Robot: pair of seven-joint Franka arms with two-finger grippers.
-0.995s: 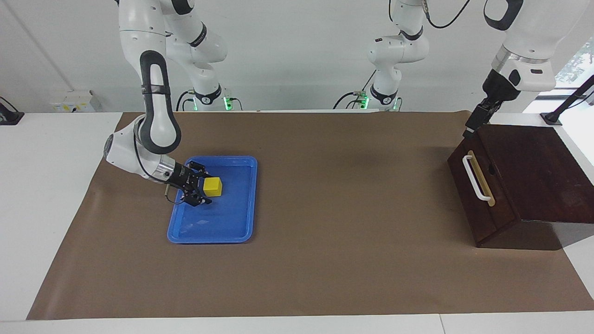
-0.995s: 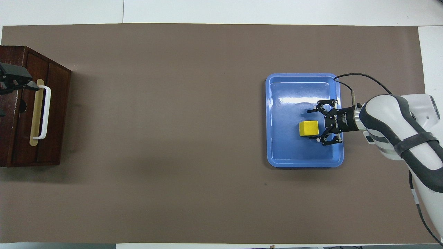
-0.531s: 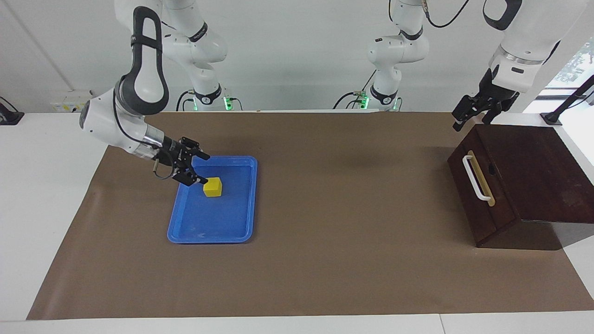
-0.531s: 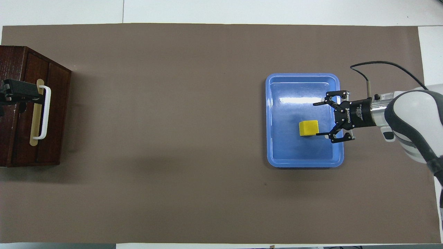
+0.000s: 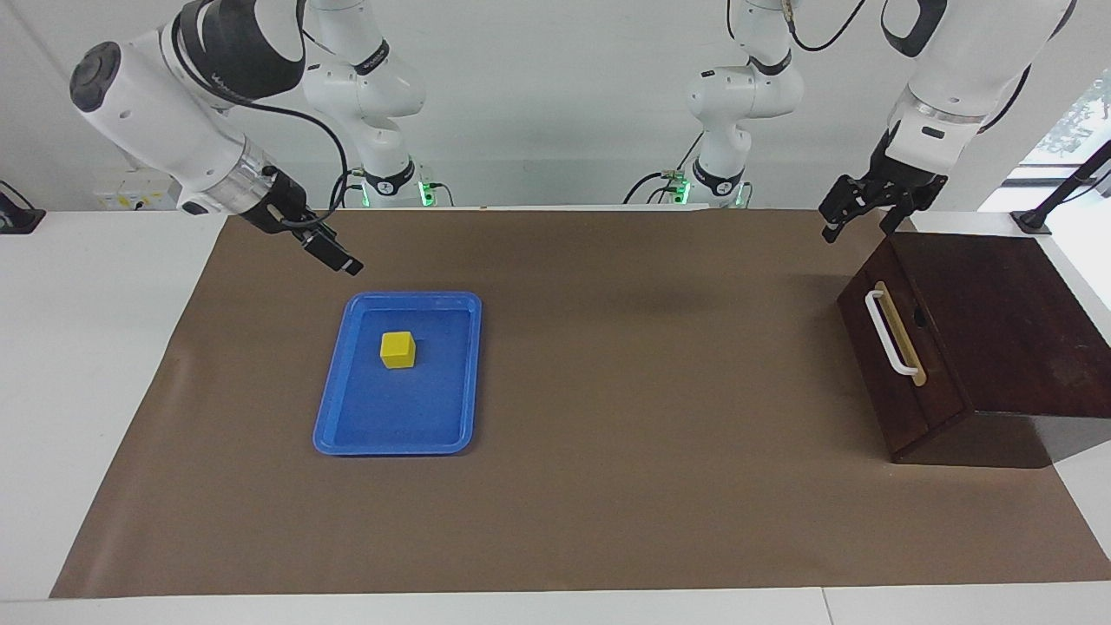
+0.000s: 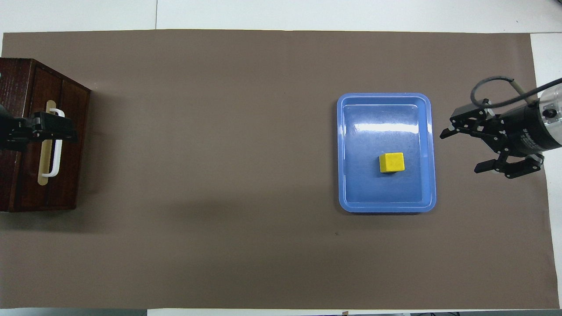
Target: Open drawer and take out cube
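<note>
Brown-matted table point(image 5: 608, 538): drawer point(image 5: 903, 347), tray point(image 5: 473, 373)

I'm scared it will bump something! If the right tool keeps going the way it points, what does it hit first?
Probably the blue tray. The right tool, open, points slantwise down at its edge nearest the robots. The cube sits farther in. Depth is uncertain.

A: The light is bright and even, falling mostly from above; the white wall point(image 5: 555, 130) shows no hot spots.

B: The tray point(image 6: 386, 206) carries a white streak of glare across its floor, at the end farther from the robots.

A: Shadows are soft. The drawer point(image 5: 903, 373) casts a dark patch on the brown mat point(image 5: 608, 521) at its base, and a faint smudge lies on the mat beside its front.

B: Daylight washes out a window point(image 5: 1072, 121) at the left arm's end. Both views stay sharp, with no blur.
</note>
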